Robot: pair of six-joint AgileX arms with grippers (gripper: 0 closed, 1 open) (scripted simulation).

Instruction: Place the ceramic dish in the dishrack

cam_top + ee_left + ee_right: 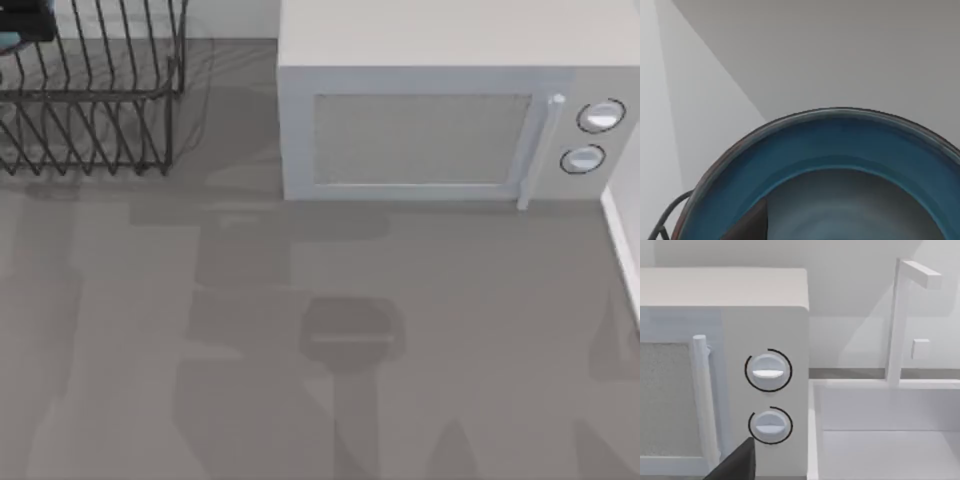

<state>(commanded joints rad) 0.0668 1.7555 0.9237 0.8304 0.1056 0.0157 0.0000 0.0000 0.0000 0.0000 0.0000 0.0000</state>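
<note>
The ceramic dish point(840, 145), blue-glazed with a grey-blue inside and a thin reddish edge, sits close up in the left wrist view. One dark finger point(752, 225) of my left gripper lies on its inner face, shut on the rim. From above, my left gripper point(25, 25) is at the far left corner over the dishrack point(90, 110), with a sliver of the dish point(8, 42) beside it. A black wire of the dishrack point(665, 222) shows just under the dish. A dark tip of my right gripper point(737, 465) hangs in front of the microwave's knobs.
A white microwave point(420, 130) stands at the back, right of the rack, door closed, with two knobs point(768, 371). A white sink point(885, 440) with a faucet point(900, 320) lies right of the microwave. The grey tabletop point(300, 350) stretches in front.
</note>
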